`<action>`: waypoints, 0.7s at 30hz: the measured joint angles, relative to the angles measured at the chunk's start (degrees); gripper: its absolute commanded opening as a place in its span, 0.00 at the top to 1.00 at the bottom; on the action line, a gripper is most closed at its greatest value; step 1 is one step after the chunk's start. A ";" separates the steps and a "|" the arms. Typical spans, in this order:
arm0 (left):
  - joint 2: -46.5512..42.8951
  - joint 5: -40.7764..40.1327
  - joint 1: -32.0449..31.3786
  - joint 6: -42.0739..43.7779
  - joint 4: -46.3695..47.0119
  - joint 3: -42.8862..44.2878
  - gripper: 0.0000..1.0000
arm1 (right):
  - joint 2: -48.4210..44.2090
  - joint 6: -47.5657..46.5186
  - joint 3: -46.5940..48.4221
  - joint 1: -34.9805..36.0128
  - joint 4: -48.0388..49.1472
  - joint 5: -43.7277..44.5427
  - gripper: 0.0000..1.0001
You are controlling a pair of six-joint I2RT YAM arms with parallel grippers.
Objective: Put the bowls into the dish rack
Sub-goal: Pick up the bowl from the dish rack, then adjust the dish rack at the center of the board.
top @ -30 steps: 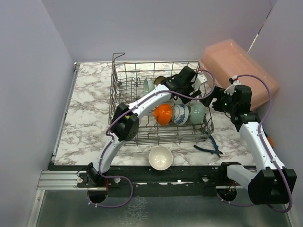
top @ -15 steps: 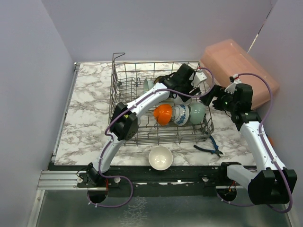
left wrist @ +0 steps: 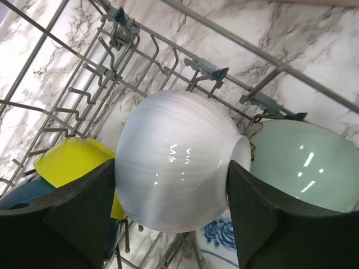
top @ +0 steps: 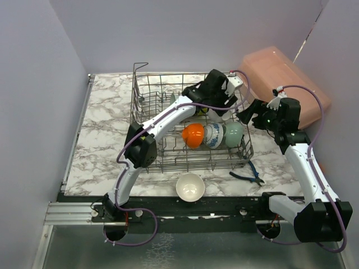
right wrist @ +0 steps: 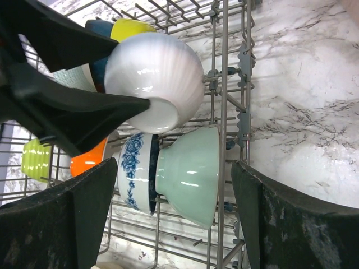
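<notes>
White bowl (left wrist: pixel 174 159) in left end effector (left wrist: pixel 171 193)

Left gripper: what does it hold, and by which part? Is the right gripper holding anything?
The left gripper clamps the white bowl across its outer wall, one finger on each side. The right gripper is open, holding nothing.

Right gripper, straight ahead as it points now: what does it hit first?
Most likely the mint bowl, standing on edge in the rack; the rack's side wires may come first, since depth is unclear.
</notes>
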 measured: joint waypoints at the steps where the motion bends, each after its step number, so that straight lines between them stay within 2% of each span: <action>1: -1.01 0.26 0.04 -0.63 0.55 -0.68 1.00 | 0.00 0.00 0.00 0.00 0.00 0.02 0.13; 12: -7.67 1.57 1.03 -11.28 9.40 -6.03 1.00 | 1.73 0.09 -0.92 0.00 -0.04 1.68 0.13; 16: -8.24 -0.79 1.55 -17.18 11.93 -7.80 1.00 | 4.68 -0.50 -0.92 0.00 -1.90 1.64 0.15; 21: -10.45 -7.23 1.88 -24.20 16.96 -13.33 1.00 | 5.64 -1.01 -0.92 0.00 -4.09 -1.18 0.23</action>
